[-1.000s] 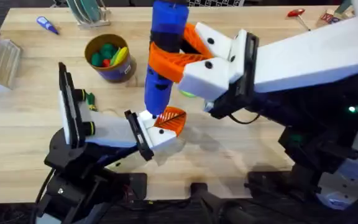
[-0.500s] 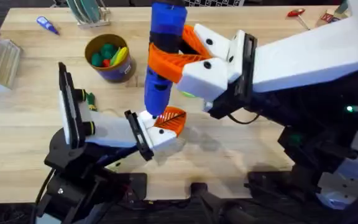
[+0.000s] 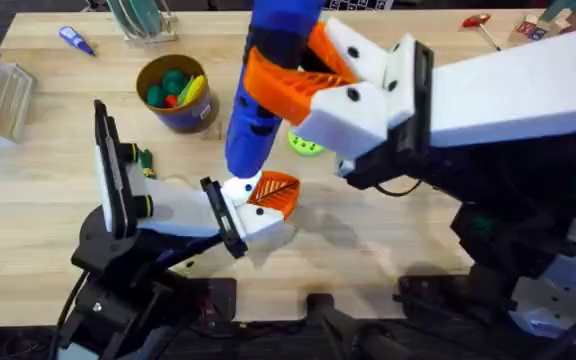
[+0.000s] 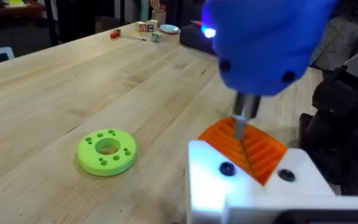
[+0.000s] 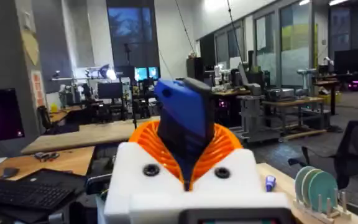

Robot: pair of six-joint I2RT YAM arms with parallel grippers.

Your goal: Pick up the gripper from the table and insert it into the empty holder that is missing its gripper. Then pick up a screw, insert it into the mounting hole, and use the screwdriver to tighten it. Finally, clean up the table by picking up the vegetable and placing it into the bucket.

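Right gripper (image 3: 288, 75) clamps the screwdriver (image 3: 258, 110) upright.
Its tip meets the orange gripper (image 4: 253, 146) seated in the holder (image 4: 253, 186), for tightening.

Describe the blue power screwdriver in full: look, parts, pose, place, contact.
The screwdriver is a thick, bright-blue cylinder that looks like plastic, with small dark spots on its lower body and a thin metal tip. The right gripper clamps it between orange ribbed pads. It stands tip-down, leaning slightly, over the middle of the table. In the left wrist view its tip comes down on the orange ribbed gripper seated in the white holder.
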